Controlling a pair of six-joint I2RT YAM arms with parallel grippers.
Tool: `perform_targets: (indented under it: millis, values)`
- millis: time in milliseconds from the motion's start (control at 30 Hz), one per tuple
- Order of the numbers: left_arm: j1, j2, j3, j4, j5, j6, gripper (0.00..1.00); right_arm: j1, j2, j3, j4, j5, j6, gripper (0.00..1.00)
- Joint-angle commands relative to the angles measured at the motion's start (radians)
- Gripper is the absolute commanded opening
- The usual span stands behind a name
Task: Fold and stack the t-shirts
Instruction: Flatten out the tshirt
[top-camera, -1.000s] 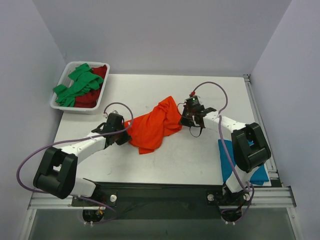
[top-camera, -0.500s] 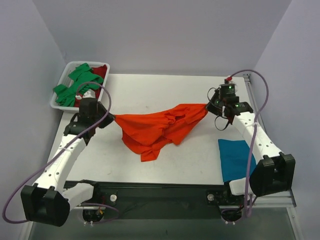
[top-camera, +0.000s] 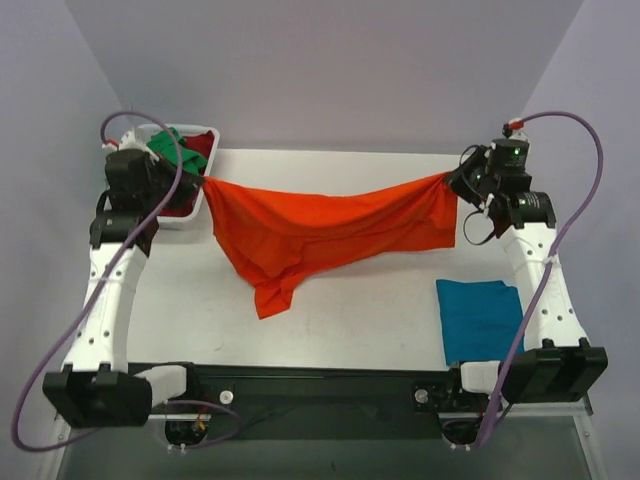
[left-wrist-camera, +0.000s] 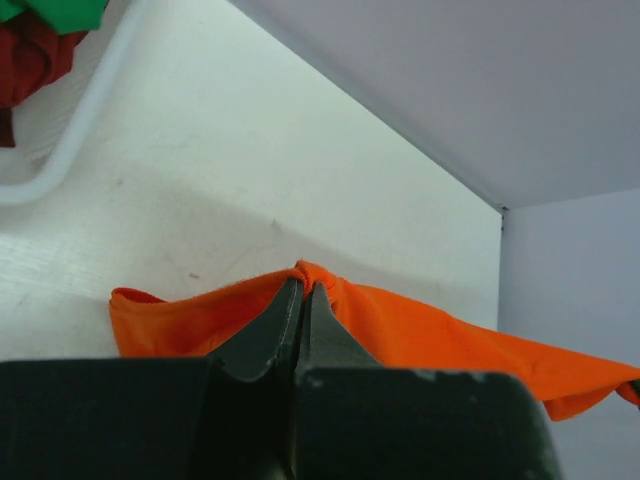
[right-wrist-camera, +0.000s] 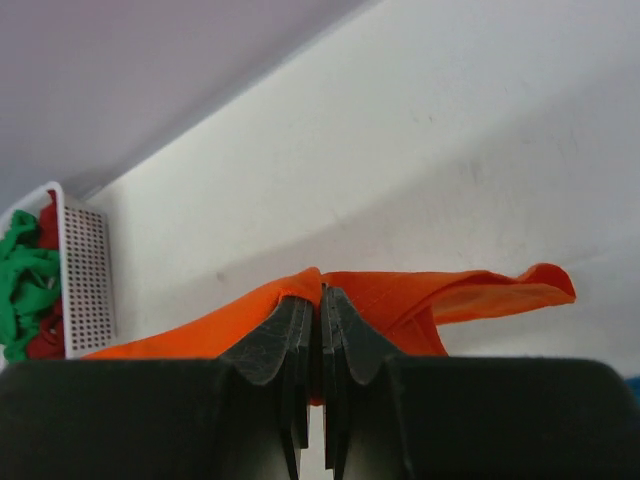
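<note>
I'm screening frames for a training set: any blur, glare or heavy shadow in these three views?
Top external: sharp, evenly lit, no glare. Left wrist: black jaws dark and featureless; soft shadow on the white table behind the bright orange cloth t-shirt. Right wrist: the same.

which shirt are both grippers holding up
The orange t-shirt, stretched between left gripper and right gripper; the teal t-shirt lies flat, the others sit in the tray.
</note>
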Motion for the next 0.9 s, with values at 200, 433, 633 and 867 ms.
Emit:
perform_targets:
  millis: [200,433,633,867]
  values:
    - [0.086,0.326,0.683,0.006,0.195,-0.057,0.0,-0.107,0.13,0.408,0.039,-0.134,0.083,0.0]
    - [0.158,0.256,0.572,-0.076,0.319,-0.051,0.0,-0.175,0.055,0.259,-0.01,-0.227,0.063,0.02]
    - [0.138,0.268,0.144,0.106,0.358,-0.069,0.0,-0.173,0.198,0.065,-0.006,-0.221,0.037,0.22]
    - [0.089,0.264,-0.129,0.219,0.295,-0.059,0.62,-0.103,0.268,-0.13,0.031,-0.174,-0.014,0.8]
